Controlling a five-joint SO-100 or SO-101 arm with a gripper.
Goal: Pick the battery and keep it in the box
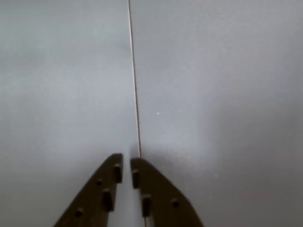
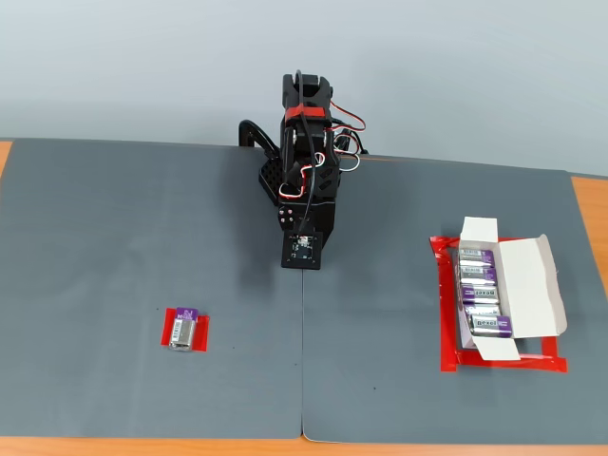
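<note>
The battery (image 2: 184,329), a small silver cell with a purple end, lies on a red tape patch at the front left of the grey mat in the fixed view. The white box (image 2: 510,296) stands open at the right inside a red tape outline, with several purple-silver cells in a row inside. My arm (image 2: 304,180) is folded at the back centre, far from both. In the wrist view my gripper (image 1: 126,161) is shut and empty above bare mat; the battery and the box are out of that view.
A seam (image 1: 135,85) between two grey mats runs up the wrist view from my fingertips. In the fixed view it runs to the front edge (image 2: 302,380). Orange table shows at the mat's edges (image 2: 589,199).
</note>
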